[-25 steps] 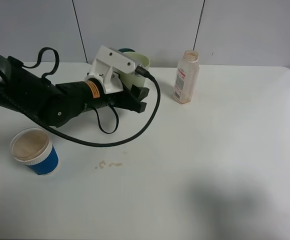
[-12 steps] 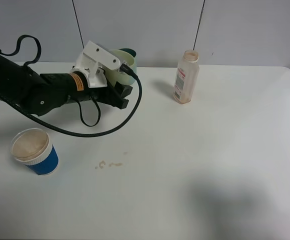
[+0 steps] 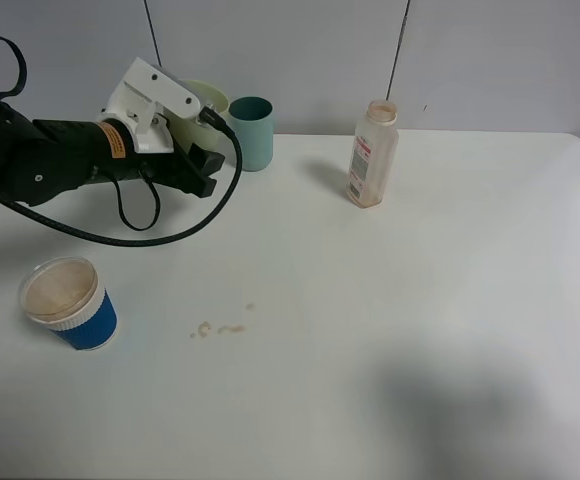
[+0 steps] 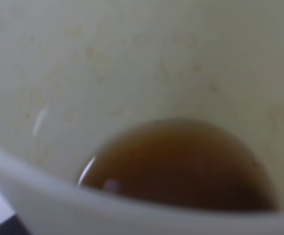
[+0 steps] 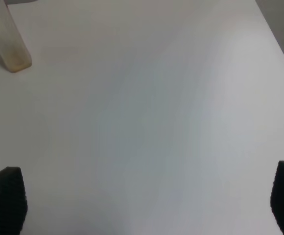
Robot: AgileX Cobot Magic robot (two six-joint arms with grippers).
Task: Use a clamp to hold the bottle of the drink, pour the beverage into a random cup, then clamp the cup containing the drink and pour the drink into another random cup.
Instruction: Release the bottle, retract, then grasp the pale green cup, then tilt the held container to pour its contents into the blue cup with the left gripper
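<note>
Exterior high view: left gripper (image 3: 203, 172) is at the far left of the white table (image 3: 450, 260), arm lying low and reaching toward the middle. Its jaws are closed on the pale green cup (image 3: 208, 97), which is raised off the surface; the contact itself is hidden behind the white wrist camera mount (image 3: 155, 95). The teal cup (image 3: 251, 133) stands upright just beside the pale green cup, on its right, near the table's far edge. The bottle (image 3: 373, 153) stands upright and uncapped further right, well apart from both cups. The blue cup (image 3: 66, 302) with a white rim sits alone near the left front; its inside looks tan, and whether that is drink or lining cannot be told. A few small brown drips (image 3: 220, 328) mark the table to the right of the blue cup. The right arm is not in this view. Left wrist view: the pale green cup (image 4: 156, 58) fills the frame, blurred, with brown drink (image 4: 181, 164) pooled against its lower wall. Right wrist view: right gripper (image 5: 146, 203) hangs over bare table (image 5: 147, 98), spread wide and holding nothing, one dark fingertip (image 5: 5, 196) at each lower corner. The base of the bottle (image 5: 7, 41) shows at the frame's edge, well apart from the fingers.
</note>
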